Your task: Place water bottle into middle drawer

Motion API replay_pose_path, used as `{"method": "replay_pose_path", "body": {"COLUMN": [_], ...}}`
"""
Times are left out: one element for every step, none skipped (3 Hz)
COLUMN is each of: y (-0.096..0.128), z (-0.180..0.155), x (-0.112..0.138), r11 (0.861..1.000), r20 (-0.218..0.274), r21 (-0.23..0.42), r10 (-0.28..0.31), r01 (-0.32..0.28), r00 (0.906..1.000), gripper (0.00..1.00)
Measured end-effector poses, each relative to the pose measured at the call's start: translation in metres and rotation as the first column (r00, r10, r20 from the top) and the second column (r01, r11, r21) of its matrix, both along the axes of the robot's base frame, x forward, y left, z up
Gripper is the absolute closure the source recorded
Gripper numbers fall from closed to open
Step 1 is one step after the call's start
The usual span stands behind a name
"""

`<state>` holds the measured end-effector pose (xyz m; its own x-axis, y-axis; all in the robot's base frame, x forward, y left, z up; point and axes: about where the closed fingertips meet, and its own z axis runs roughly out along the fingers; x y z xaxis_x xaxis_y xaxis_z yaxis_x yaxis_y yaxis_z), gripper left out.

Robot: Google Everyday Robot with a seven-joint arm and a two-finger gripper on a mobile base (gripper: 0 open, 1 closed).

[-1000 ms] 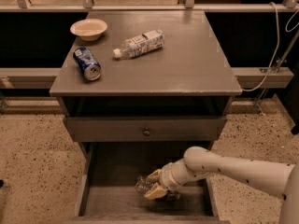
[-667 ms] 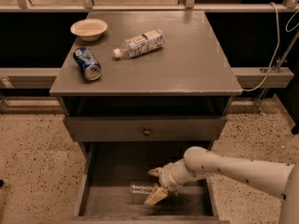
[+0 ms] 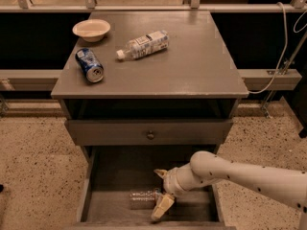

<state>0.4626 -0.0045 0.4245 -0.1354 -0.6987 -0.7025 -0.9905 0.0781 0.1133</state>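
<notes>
The water bottle (image 3: 143, 198), small and clear, lies on its side on the plank floor of the open middle drawer (image 3: 96, 205), near the front. My gripper (image 3: 161, 191) is inside the drawer just right of the bottle, at its right end. The fingers (image 3: 162, 208) are spread apart, one behind and one in front, and do not clamp the bottle. My white arm reaches in from the right.
On the cabinet top lie a white-labelled bottle (image 3: 143, 45), a blue soda can (image 3: 89, 65) and a beige bowl (image 3: 91, 29). The shut drawer front with a round knob (image 3: 150, 135) hangs above the open drawer. A cable (image 3: 280, 56) hangs at the right.
The bottle was held in the gripper above the drawer floor; now it lies on the floor to the left and the fingers have spread open.
</notes>
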Motion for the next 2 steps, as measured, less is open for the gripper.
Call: {"method": "replay_pose_path", "body": {"y": [0.002, -0.016], "z": [0.029, 0.056], "x": [-0.016, -0.039], "r11": [0.998, 0.993], "r20": [0.09, 0.175], "r21": [-0.038, -0.114], "r10": [0.059, 0.054], "r01": [-0.056, -0.034], "r00": [0.9941, 0.9832], "gripper": [0.0, 0.0]}}
